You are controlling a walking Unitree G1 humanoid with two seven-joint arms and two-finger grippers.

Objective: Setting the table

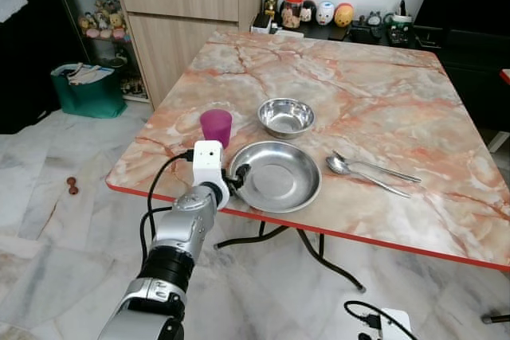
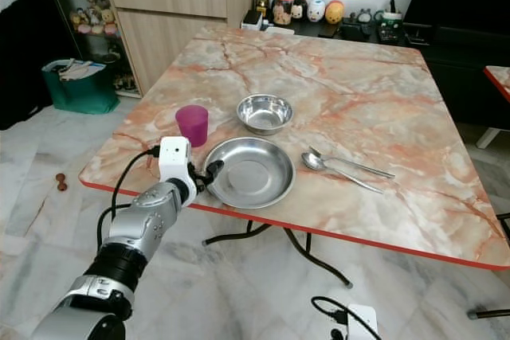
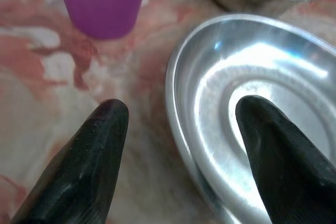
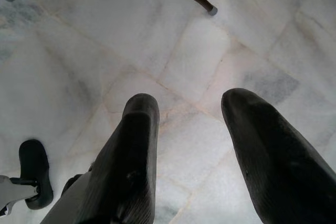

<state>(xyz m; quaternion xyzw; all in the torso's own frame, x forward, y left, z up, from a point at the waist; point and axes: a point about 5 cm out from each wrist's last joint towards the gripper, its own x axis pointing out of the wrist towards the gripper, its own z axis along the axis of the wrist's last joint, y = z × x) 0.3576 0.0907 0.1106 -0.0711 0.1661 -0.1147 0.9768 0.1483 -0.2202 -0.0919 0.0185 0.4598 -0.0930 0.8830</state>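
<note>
One wide, shallow stainless-steel plate sits near the marble table's red near edge, toward its left corner. It looks stiff, light and slick, so it would likely skid under a sideways push; the thin raised rim is the sensible place to pinch it. The left gripper has its black fingers spread and straddling that rim on the plate's left side, one finger over the bare table, the other over the plate's basin. Just beyond are a purple plastic cup and a small steel bowl; a steel spoon and fork lie right of the plate. The right gripper hangs spread over the floor.
</note>
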